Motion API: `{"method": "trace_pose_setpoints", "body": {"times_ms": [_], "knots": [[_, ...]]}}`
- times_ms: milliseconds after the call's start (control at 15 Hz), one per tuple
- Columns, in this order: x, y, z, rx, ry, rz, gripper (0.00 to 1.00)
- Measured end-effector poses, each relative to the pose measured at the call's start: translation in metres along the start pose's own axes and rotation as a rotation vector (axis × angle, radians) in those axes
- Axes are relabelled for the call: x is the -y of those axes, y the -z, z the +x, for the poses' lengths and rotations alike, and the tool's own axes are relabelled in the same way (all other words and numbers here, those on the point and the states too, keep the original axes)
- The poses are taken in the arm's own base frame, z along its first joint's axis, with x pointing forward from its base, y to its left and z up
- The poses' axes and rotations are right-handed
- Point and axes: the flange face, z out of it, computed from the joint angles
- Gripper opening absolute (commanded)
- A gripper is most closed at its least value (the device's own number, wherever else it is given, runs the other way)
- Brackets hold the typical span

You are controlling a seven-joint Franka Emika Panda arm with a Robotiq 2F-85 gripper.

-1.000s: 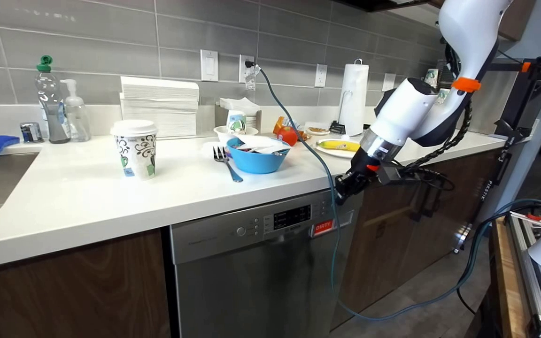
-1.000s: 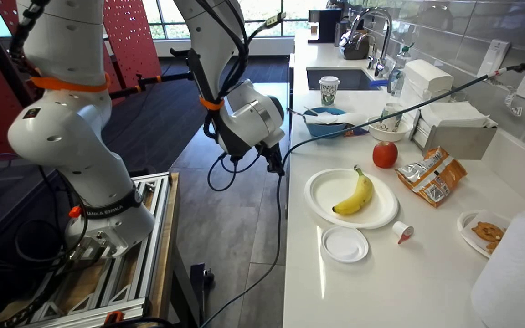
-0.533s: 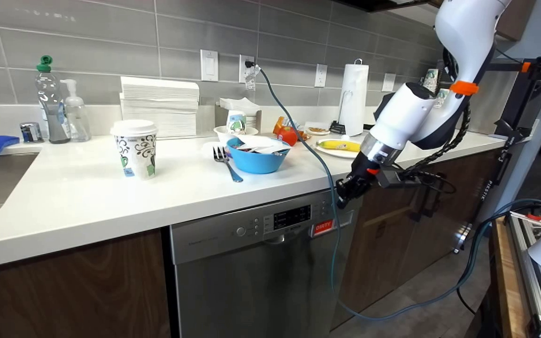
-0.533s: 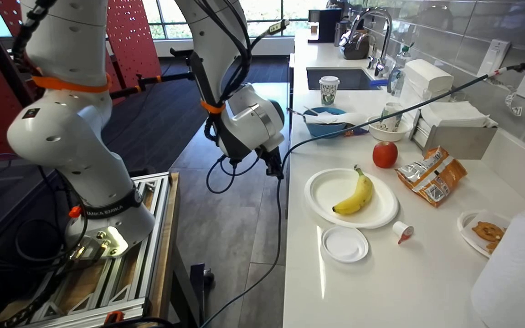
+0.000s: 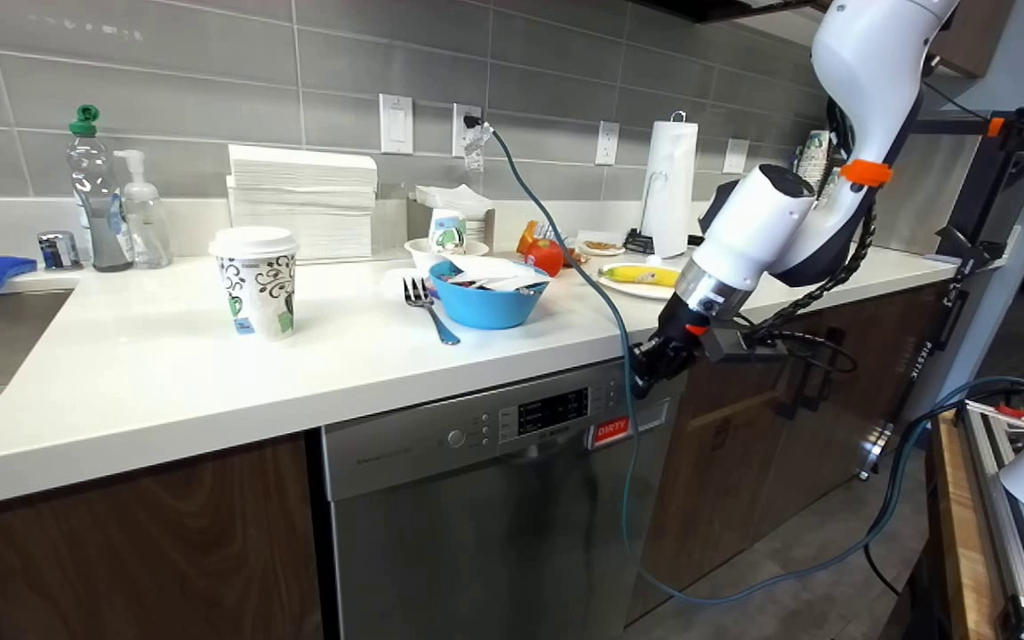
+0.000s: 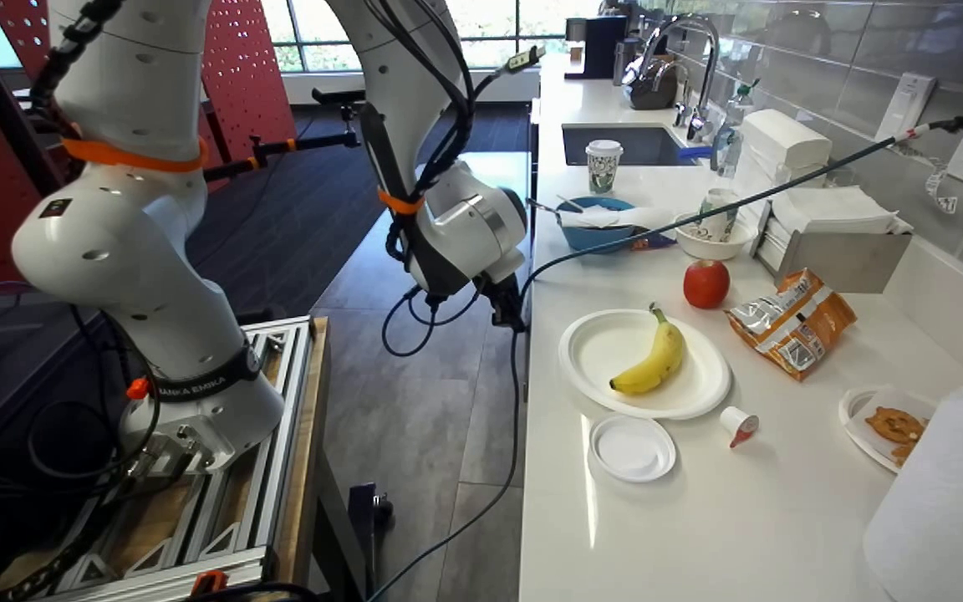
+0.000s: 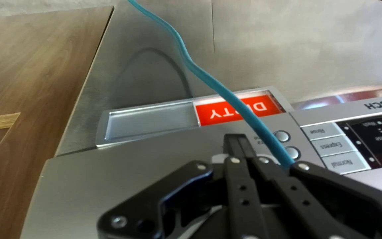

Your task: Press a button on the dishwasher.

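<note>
Dishwasher, wide, grey, steel-fronted, sits at eight o'clock from my black two-fingered gripper in an exterior view; my jaws meet, nothing visible between. Likely heavy and rigid, it needs no grasp: I should press a round silver button, three o'clock in the wrist view.

Blown-out far windows, a glare streak on the counter
</note>
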Motion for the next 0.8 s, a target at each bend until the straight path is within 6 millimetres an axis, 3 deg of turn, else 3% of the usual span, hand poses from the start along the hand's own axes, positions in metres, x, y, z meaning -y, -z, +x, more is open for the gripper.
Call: {"method": "trace_pose_setpoints", "body": {"times_ms": [800], "knots": [[-0.002,-0.007,-0.014,-0.042,-0.051,-0.011,0.0]]}}
